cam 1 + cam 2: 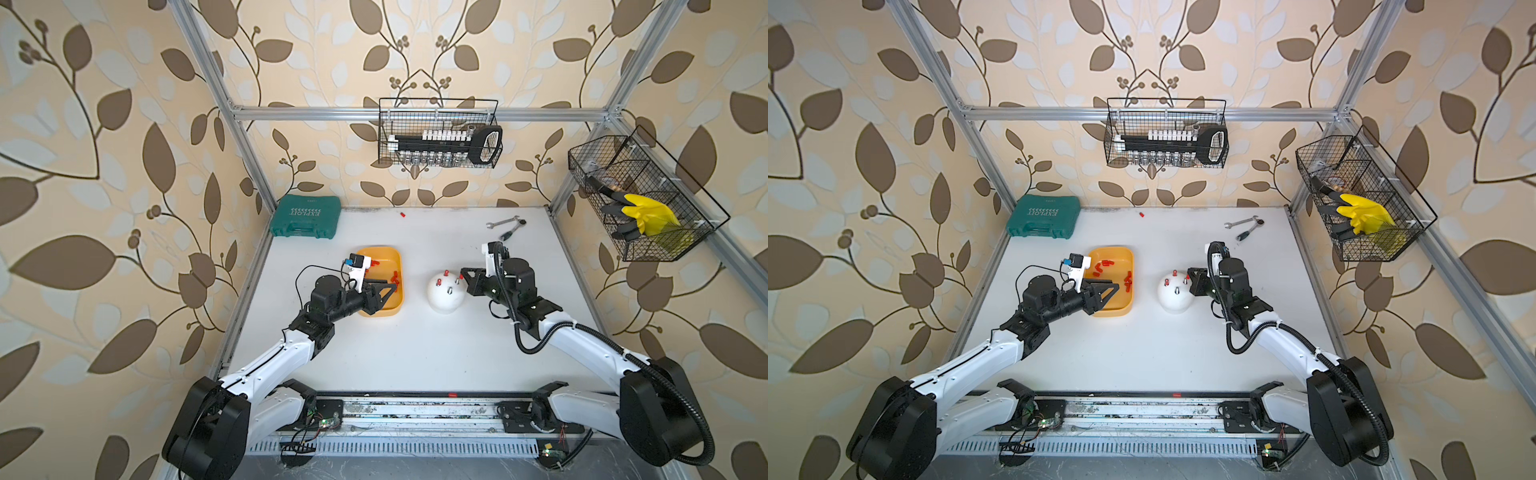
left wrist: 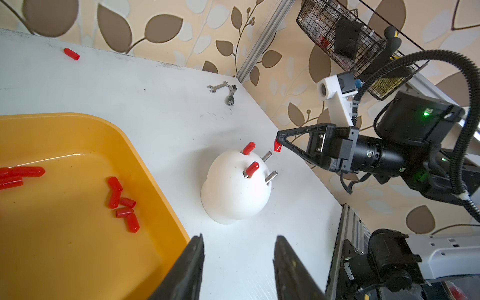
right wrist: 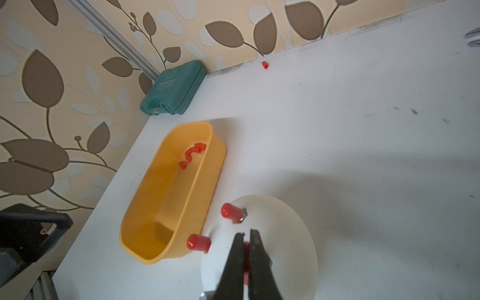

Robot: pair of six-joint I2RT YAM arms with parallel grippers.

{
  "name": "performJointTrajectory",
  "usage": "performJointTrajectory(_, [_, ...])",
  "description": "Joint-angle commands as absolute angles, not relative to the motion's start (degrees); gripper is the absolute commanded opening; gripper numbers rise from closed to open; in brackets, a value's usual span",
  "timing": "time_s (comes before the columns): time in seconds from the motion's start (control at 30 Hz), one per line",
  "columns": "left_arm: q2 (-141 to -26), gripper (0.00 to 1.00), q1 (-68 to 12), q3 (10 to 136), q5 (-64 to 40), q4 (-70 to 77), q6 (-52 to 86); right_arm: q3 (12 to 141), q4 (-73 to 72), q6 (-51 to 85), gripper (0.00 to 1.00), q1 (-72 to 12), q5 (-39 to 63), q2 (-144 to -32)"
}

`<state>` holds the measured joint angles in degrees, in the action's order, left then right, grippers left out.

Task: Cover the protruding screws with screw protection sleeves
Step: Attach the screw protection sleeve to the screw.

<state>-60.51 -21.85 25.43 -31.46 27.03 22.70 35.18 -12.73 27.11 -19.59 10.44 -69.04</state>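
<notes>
Tabletop (image 1: 415, 353) holds wrenches (image 1: 505, 224), green case (image 1: 305, 217), stray sleeve (image 1: 402, 215), apart from dome (image 1: 444, 299).

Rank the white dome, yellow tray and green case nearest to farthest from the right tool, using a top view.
From the right tool, pinching a red cap:
1. White dome, right by its tip.
2. Yellow tray, toward the robot's left.
3. Green case, far left corner.
</notes>
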Motion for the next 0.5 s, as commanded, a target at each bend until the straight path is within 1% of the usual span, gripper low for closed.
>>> performJointTrajectory(0.0, [-60.21, 0.46, -22.59, 26.28, -32.26, 28.48, 22.11, 34.17, -14.06, 26.15, 0.06, -19.77, 8.46, -68.06])
performJointTrajectory(0.47, [-58.8, 0.47, -22.59, 25.58, -31.96, 27.84, 21.6, 34.54, -15.27, 26.03, 0.06, -20.88, 7.81, -72.02])
